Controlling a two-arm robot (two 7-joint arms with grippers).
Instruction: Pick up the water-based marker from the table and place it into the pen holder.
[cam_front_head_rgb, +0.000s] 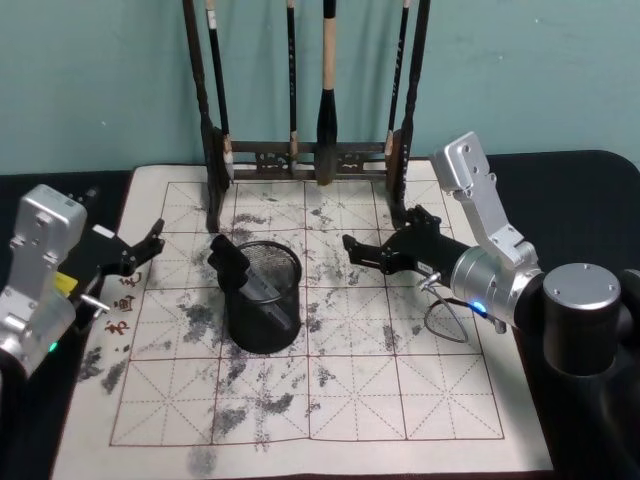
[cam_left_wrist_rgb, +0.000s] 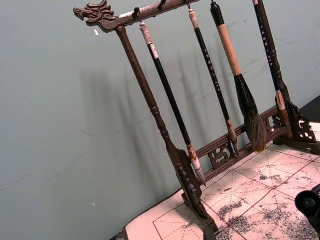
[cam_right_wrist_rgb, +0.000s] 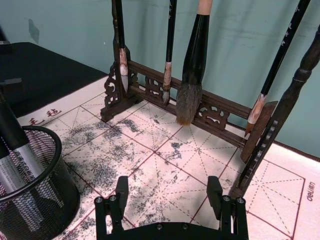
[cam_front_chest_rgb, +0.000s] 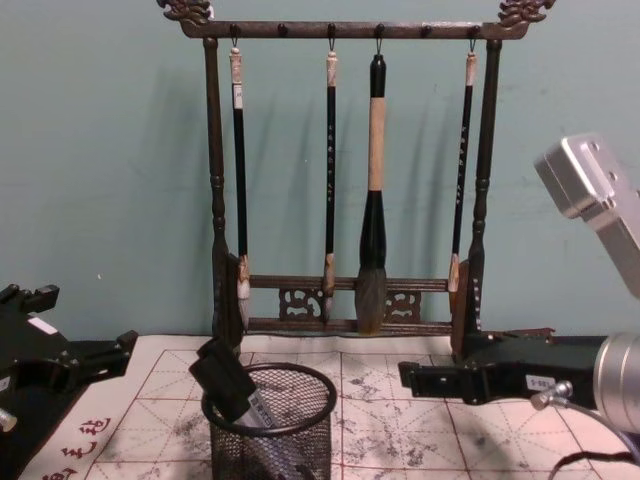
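Note:
The pen holder (cam_front_head_rgb: 262, 318), a round black wire-mesh cup, stands on the ink-stained grid mat left of centre. The water-based marker (cam_front_head_rgb: 243, 274), grey with a black cap, leans inside it with the cap above the rim. The right wrist view has the holder (cam_right_wrist_rgb: 37, 197) and marker (cam_right_wrist_rgb: 11, 142) at one edge, and the chest view has the holder (cam_front_chest_rgb: 270, 440) and marker (cam_front_chest_rgb: 228, 384) low at centre. My right gripper (cam_front_head_rgb: 352, 253) hovers open and empty just right of the holder, also seen from the wrist (cam_right_wrist_rgb: 168, 187). My left gripper (cam_front_head_rgb: 145, 256) rests open at the mat's left edge.
A tall dark wooden brush rack (cam_front_head_rgb: 300, 155) with several hanging brushes stands at the back of the mat (cam_front_head_rgb: 350, 400), close behind the holder and both grippers. The right arm's loose cable (cam_front_head_rgb: 445, 320) lies on the mat. A dark table surrounds the mat.

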